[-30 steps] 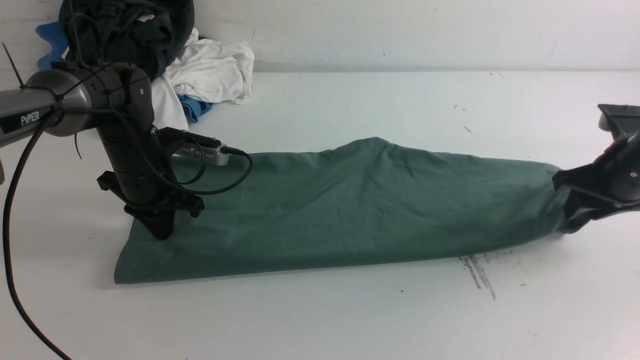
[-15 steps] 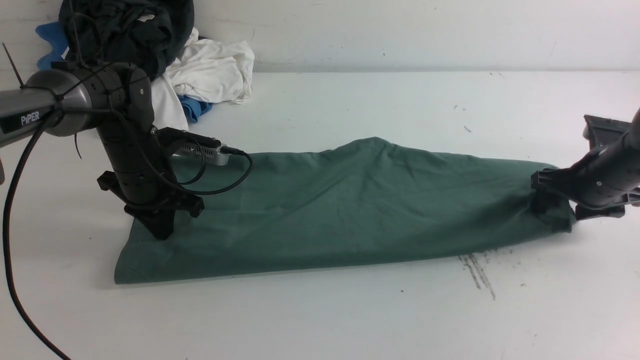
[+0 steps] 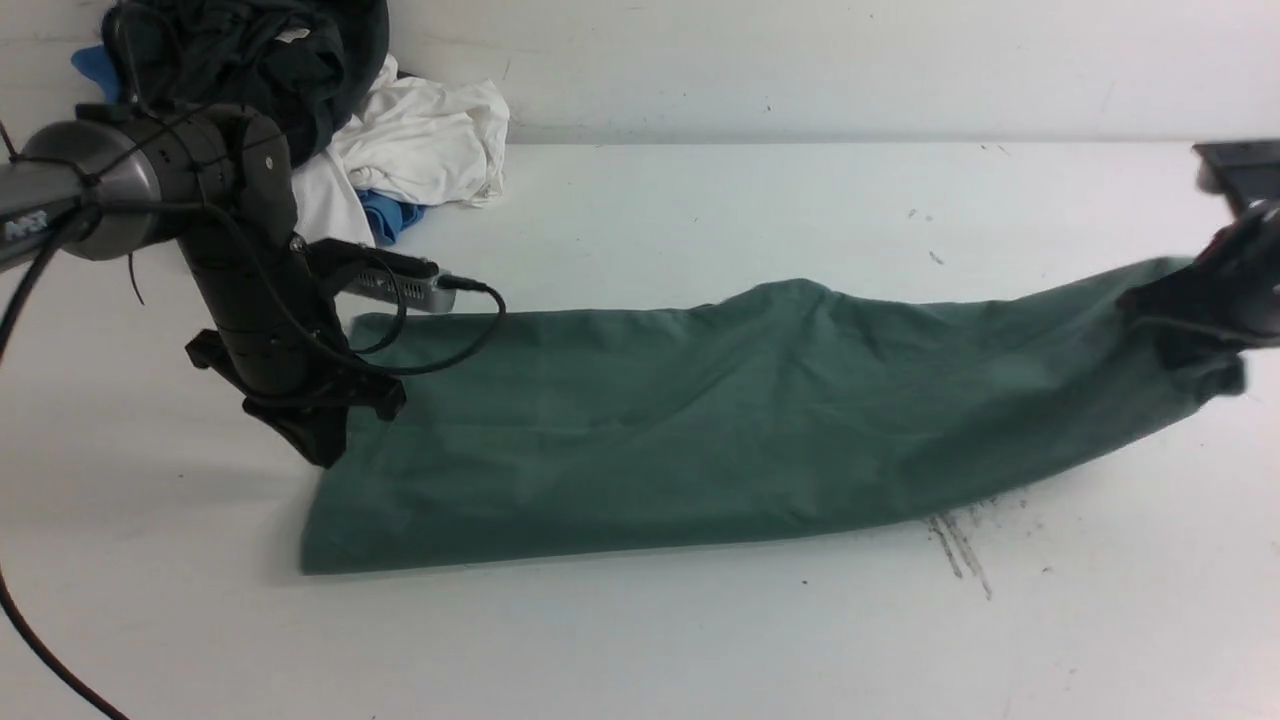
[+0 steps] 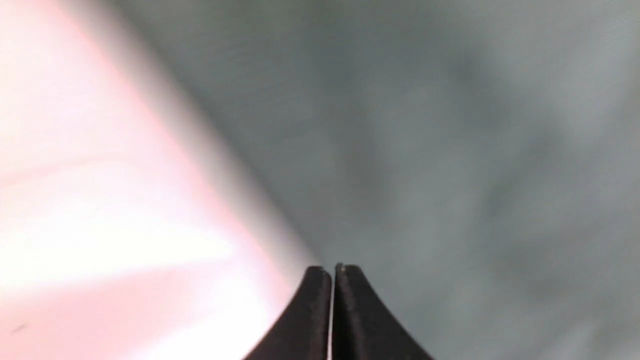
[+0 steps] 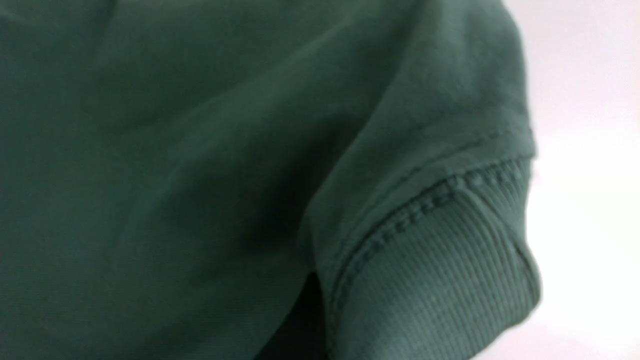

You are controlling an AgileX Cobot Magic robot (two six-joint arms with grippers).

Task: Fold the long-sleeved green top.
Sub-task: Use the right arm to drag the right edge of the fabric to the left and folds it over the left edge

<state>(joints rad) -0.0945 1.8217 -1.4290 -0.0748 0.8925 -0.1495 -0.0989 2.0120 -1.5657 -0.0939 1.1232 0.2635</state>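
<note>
Front view: stretch-and-fold step; green long-sleeved top spans the table centre, right end lifted off the table.
Right gripper pinches that end. Left wrist view: left gripper jaws pressed together, empty. Right wrist view: ribbed band close. Next, probably lift the end higher.

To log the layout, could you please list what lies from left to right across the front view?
Left gripper → green top → right gripper.
</note>
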